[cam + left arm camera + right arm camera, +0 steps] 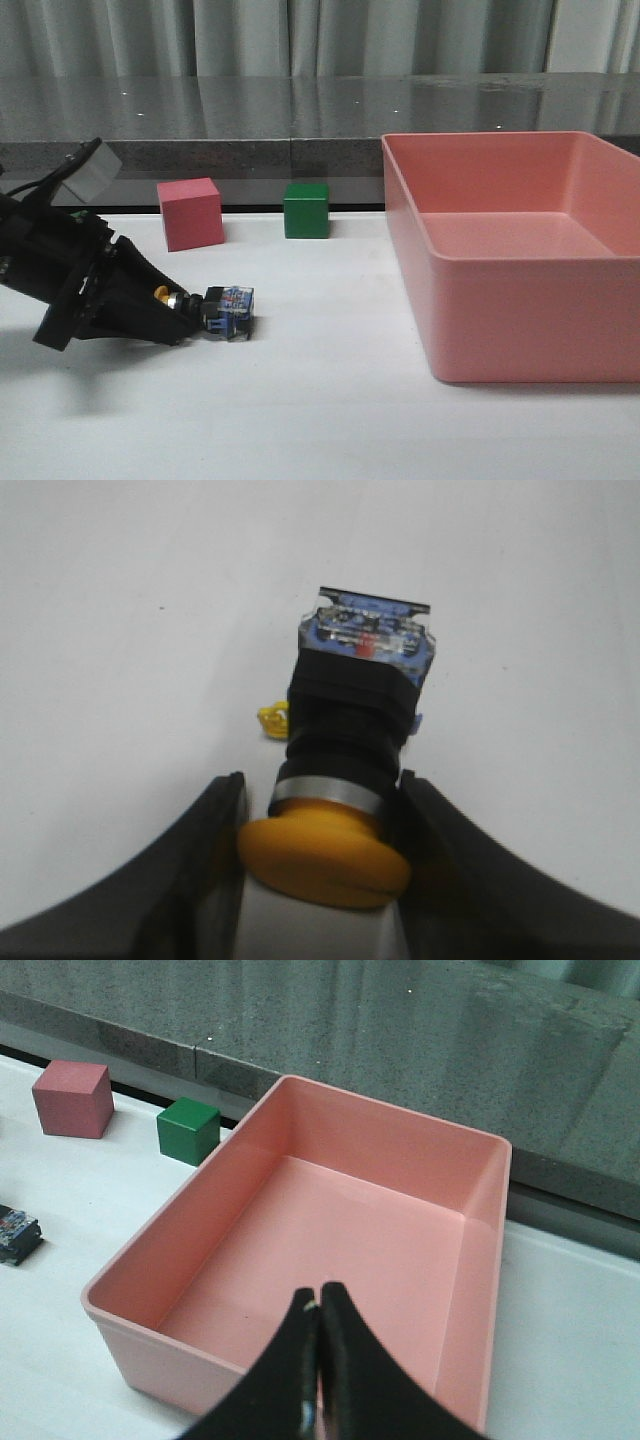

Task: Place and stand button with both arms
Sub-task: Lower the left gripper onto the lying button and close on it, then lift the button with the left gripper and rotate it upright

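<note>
While the button (222, 309) lies on its side on the white table (330, 420), to the left of the pink bin (510, 255) and nearer the camera than the two cubes, the left gripper (178, 303) reaches it from the left, slanting down toward the surface. Its yellow cap points toward the gripper and its blue and clear block base points toward the bin. From the left wrist view, the two dark fingers (195, 860) stand apart with the button's (350, 750) cap lodged between them; each finger is close against the cap's edge, but whether they press it I cannot tell. The black body sticks out beyond the fingertips, the silver ring is between them, and the base sits farthest from the gripper (320, 825). A small yellow tab sticks out of the button's body.

Left of the bin and farther back than the button, the pink cube (190, 213) and the green cube (306, 210) stand apart from each other near the table's rear edge.

Seen from the right wrist, the right gripper (319, 1305) hangs above the bin's (150, 1360) near rim with its fingers pressed together and nothing between them. The bin's inside is bare.
</note>
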You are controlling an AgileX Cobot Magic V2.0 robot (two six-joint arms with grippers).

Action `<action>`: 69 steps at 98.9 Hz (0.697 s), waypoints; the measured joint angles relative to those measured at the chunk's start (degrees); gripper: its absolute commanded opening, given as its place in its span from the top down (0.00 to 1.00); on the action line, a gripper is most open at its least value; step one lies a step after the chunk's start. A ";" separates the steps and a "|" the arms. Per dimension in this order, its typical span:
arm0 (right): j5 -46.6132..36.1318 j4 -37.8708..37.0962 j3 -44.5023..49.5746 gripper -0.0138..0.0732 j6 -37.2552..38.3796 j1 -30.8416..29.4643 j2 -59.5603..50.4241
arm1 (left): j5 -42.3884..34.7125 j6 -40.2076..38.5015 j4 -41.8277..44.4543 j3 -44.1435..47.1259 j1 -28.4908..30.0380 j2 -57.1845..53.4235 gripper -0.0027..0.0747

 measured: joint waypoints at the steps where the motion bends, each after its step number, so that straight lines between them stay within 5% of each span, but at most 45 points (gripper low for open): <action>1: 0.00 0.00 0.00 0.91 0.00 0.00 0.00 | 0.07 0.00 0.00 0.00 0.00 0.00 0.98; 18: 0.00 0.00 0.00 0.91 0.00 0.00 0.00 | 2.26 -1.83 0.91 -0.15 0.00 -0.50 0.99; 31: 0.00 0.00 0.00 0.91 0.00 0.00 0.00 | 3.83 -10.98 6.08 -2.71 0.00 -4.81 0.99; 69: 0.00 0.00 0.00 0.91 0.00 0.00 0.00 | 6.23 -61.81 58.41 -25.12 -11.73 -16.46 0.99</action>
